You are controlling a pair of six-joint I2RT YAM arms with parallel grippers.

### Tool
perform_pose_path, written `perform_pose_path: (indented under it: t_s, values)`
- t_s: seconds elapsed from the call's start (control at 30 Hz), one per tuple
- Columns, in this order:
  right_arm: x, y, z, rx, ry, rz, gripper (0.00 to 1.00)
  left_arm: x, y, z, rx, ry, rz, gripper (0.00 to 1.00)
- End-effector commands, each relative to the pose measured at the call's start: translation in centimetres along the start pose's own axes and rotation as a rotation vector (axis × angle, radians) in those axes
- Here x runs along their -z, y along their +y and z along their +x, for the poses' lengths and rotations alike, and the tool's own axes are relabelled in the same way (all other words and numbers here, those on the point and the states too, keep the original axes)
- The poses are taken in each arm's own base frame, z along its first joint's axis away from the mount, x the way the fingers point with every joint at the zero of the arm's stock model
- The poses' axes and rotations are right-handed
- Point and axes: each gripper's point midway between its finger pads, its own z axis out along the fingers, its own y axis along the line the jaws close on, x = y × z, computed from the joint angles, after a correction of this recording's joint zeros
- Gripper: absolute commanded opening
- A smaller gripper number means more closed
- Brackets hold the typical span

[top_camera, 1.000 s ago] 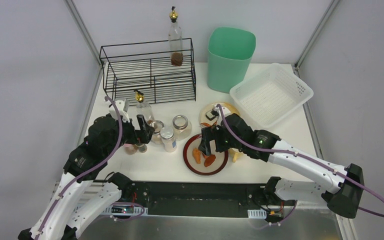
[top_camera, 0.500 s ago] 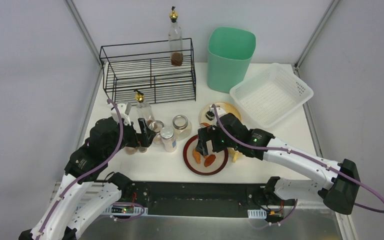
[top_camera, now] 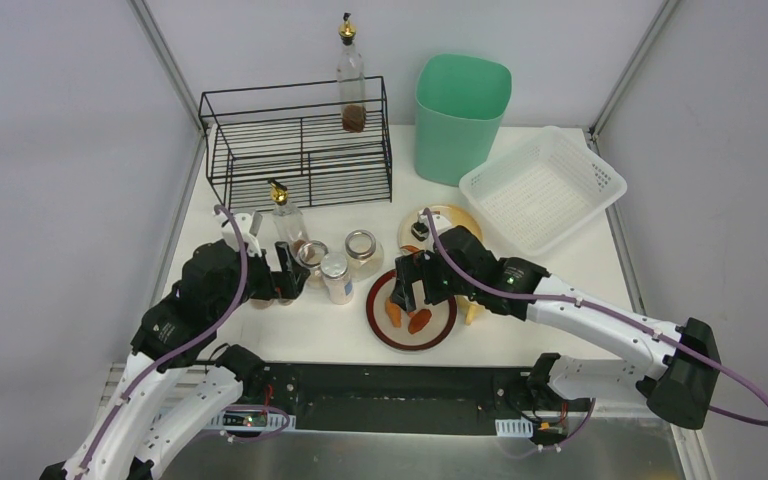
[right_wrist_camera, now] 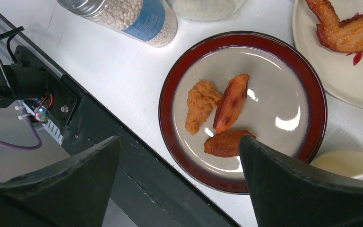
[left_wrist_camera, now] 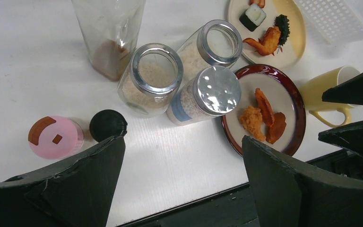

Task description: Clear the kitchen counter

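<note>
Top external view showed the kitchen counter (top_camera: 325, 322) filling the space between the grey rails, from the arm bases at the near edge to the far wall, with all the items standing on it. The left arm rose from the near left, bent at the elbow, with its wrist tipped downward. The left gripper (top_camera: 283, 270) hung over the left part of the counter, fingers spread wide and holding nothing. Under it, in the left wrist view, stood an open jar (left_wrist_camera: 155, 75), a second open jar (left_wrist_camera: 220, 41), a lidded jar (left_wrist_camera: 215, 90), a bottle (left_wrist_camera: 108, 33), a pink shaker (left_wrist_camera: 54, 137) and a black-capped jar (left_wrist_camera: 108, 124) just beside the shaker. The right arm folded at its elbow on the near right, with the forearm running leftward. The right gripper (top_camera: 415, 285) hovered above a red-rimmed plate (right_wrist_camera: 166, 101) of orange food pieces (right_wrist_camera: 231, 101), fingers likewise spread and empty. A yellow mug (left_wrist_camera: 324, 90) sat just right of that plate.
</note>
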Motion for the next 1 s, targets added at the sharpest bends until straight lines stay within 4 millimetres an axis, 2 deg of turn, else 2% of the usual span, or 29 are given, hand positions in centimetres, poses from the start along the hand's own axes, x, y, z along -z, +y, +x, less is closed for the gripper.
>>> perform_pose_path:
  t_s: [0.0,0.1,0.33,0.6,0.77,0.97]
  values:
    - [0.9,1.5,-1.6,0.021,-0.060,-0.059,0.99,0.1,0.4,-0.2,0.002,-0.022,-0.020,0.98]
    - [0.9,1.5,-1.5,0.026,-0.056,-0.056,0.99,0.3,0.9,-0.6,0.013,-0.059,-0.040,0.98]
    - [1.0,2.2,-1.6,0.030,-0.065,-0.078,0.99,0.3,2.2,-3.5,0.034,-0.178,-0.138,0.94]
    - [1.5,2.6,-1.6,0.035,-0.075,-0.100,0.99,-2.2,3.5,-5.9,0.007,-0.234,-0.258,0.84]
    - [1.6,2.8,-1.3,0.037,-0.077,-0.118,0.99,-2.9,3.1,-8.4,-0.015,-0.340,-0.254,0.79]
    - [1.7,2.9,-1.1,0.037,-0.078,-0.131,0.99,-4.4,3.0,-10.2,-0.066,-0.392,-0.276,0.70]
